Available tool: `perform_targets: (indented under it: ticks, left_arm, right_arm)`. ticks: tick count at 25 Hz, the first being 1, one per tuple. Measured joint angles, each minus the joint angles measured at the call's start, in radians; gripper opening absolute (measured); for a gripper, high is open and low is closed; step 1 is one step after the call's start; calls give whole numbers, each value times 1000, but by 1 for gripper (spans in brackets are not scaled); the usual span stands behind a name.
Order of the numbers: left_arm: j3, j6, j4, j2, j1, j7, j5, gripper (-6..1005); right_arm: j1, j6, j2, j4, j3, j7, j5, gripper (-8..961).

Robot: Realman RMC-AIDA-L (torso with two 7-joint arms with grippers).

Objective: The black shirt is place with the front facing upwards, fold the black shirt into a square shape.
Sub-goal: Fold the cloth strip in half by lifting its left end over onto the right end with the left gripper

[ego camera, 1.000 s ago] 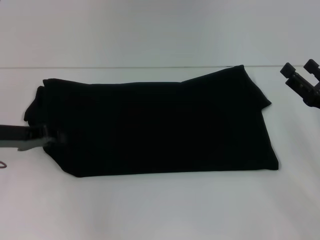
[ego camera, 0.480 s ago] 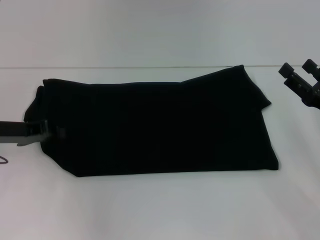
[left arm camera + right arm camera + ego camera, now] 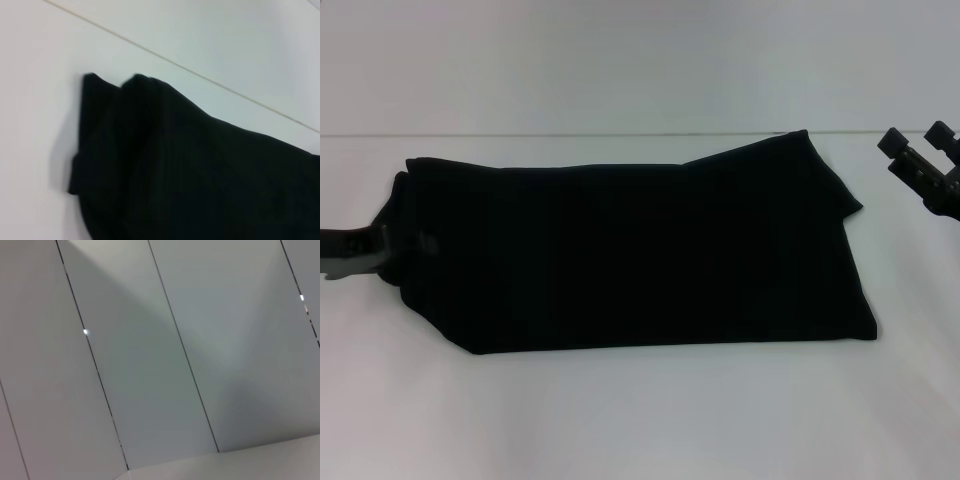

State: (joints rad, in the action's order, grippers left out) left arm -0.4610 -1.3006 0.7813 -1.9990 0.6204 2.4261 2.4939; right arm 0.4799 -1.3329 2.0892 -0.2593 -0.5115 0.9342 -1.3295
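**Risk at the shirt's left end: a thin or bunched grab**

While the black shirt [image 3: 630, 250] lies across the middle of the white table [image 3: 640, 420] as a long folded band, wider than it is deep, the left tool [image 3: 395, 248] sits low at the band's left end, right at the bunched edge. Whether its fingers are apart or pinched together I cannot tell; dark tool and dark fabric run together in the head view, and the left wrist view shows only the shirt's [image 3: 190, 170] rumpled corner with several layers stacked and slightly offset. The right tool [image 3: 922, 160] hangs raised off the far right of the table, well apart from the shirt, its two fingers spread with nothing between them.

Judging by the shape, one more fold of the left end over toward the right would be needed to reach a square. The hazards as I read them:

- Those offset layers at the left corner could mean only the top ply is caught, so the lower plies stay behind and the fold opens up.
- A low drag instead of a lift would likely pull the whole band sideways, since nothing pins the right end.
- The flared right end, with a flap jutting at the far corner, may leave an uneven outline.
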Motion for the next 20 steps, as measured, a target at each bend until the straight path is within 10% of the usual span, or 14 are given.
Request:
perform_targets:
  ticks: [20]
  left_arm:
    - [10,2,147,1,-30,81,138,524]
  right_arm:
    - [2,2,0,3,2,-16,3,870]
